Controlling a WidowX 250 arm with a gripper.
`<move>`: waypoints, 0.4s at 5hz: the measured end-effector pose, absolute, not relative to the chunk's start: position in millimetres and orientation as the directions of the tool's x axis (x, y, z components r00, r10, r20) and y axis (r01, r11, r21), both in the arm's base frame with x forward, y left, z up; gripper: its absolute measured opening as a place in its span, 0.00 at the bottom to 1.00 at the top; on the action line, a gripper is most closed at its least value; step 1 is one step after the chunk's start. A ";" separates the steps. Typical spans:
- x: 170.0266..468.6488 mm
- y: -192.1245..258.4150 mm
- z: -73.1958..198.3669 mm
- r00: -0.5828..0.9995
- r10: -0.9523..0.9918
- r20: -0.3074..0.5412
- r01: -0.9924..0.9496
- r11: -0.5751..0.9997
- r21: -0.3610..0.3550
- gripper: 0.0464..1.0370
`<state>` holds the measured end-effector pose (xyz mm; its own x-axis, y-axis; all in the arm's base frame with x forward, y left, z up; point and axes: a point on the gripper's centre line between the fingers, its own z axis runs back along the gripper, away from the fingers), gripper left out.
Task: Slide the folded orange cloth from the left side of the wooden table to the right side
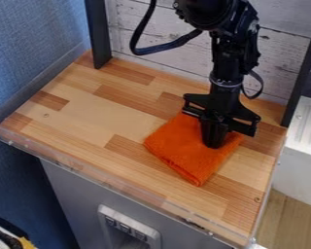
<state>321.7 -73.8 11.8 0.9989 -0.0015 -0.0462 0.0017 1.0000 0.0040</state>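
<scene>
Hangs down from the top edge with a jointed, glossy black robot arm (234,56), a thick black cable (164,47) looping out at image left. Points a black two-finger gripper (214,145) nearly straight down beneath a slim, upright black wrist (225,82), fingers held together.

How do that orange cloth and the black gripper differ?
The cloth is orange; the gripper is black. The cloth looks soft and folded, while the gripper looks hard and angular. The cloth lies flat on the tabletop; the gripper points down at it.
</scene>
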 end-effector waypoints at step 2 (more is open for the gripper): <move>310.8 -67.5 47.5 0.999 -0.011 -0.044 0.011 1.000 -0.002 0.75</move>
